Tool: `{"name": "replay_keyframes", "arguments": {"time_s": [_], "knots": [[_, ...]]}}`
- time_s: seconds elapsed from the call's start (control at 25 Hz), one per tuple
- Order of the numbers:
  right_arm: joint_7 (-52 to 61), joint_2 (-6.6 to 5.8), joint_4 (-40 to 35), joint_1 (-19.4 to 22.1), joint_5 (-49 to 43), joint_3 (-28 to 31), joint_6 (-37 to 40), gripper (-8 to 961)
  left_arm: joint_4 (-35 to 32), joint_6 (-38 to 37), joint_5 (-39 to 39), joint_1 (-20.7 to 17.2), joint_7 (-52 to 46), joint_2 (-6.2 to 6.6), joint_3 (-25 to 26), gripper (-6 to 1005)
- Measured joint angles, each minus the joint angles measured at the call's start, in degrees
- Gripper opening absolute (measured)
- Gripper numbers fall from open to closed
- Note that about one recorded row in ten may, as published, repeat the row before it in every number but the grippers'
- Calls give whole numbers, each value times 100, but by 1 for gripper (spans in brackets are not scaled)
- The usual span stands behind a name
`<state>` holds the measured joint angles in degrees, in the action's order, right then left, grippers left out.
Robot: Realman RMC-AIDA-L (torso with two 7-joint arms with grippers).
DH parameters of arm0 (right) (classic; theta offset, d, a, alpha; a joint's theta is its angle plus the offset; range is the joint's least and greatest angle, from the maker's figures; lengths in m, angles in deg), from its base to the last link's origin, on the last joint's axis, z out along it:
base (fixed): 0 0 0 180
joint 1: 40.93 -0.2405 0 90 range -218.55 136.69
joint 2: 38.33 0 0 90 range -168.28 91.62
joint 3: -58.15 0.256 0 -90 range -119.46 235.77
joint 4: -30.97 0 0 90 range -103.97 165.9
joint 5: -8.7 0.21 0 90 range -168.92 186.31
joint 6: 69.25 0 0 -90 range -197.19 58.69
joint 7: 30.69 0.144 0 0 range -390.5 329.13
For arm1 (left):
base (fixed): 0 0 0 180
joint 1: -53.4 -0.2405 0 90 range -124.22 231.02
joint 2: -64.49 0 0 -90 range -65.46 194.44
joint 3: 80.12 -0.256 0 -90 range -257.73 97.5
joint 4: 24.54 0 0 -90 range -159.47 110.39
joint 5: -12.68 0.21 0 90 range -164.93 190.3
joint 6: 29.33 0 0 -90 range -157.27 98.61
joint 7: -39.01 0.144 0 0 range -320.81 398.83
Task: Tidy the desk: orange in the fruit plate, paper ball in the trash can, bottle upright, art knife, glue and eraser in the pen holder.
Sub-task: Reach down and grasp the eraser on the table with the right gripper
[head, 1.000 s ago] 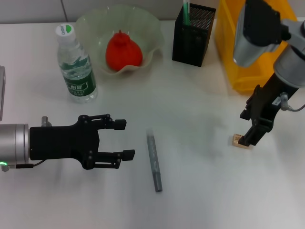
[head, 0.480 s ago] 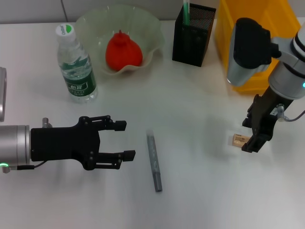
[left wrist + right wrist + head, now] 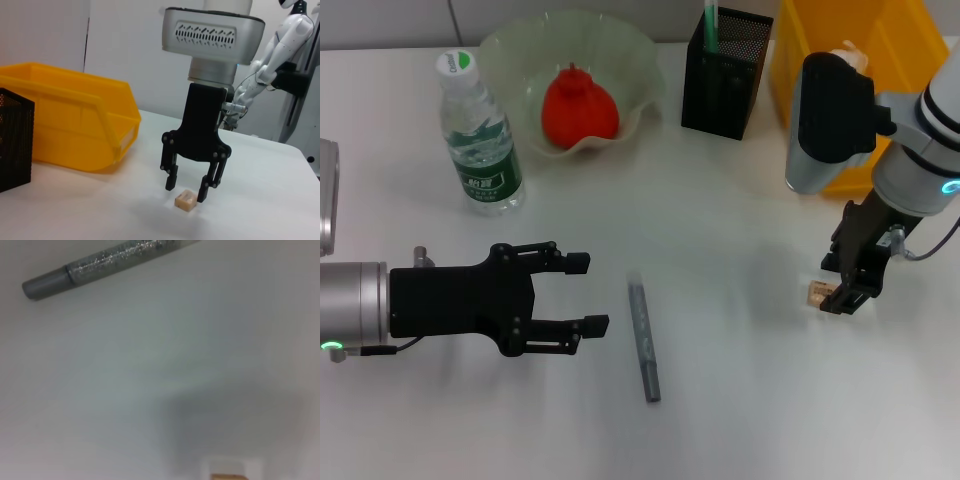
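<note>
Risk lies with the eraser (image 3: pixel 184 199): spread fingers of the right gripper (image 3: pixel 188 186) straddle it off-centre, so it could be nudged aside. Left gripper (image 3: pixel 582 292), likewise spread, idles beside the art knife (image 3: pixel 644 340).

One eraser (image 3: pixel 819 292), one orange (image 3: pixel 579 105)

The art knife (image 3: pixel 102 264) lies on the white counter (image 3: pixel 150 365); well apart, the eraser (image 3: pixel 228 476) shows only partly.

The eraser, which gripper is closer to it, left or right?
Right. The right gripper hangs open just above the eraser, fingers straddling it. The left gripper is open far across the table, beyond the art knife.
</note>
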<state>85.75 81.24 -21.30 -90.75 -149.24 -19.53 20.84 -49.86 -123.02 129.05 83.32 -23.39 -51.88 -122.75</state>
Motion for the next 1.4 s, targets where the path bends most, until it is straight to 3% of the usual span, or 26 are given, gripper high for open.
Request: {"name": "replay_keyframes", "arguments": {"time_s": [0.6,1.2,1.4], "knots": [[4,-4,68,-1,142,-194,-139,488,9,44,0,5,0,-27,1,802],[47,4,166,15,158,-280,-244,352,9,54,0,-5,0,-26,0,802],[51,5,166,26,159,-286,-247,355,4,52,0,-13,0,-26,0,802]]}}
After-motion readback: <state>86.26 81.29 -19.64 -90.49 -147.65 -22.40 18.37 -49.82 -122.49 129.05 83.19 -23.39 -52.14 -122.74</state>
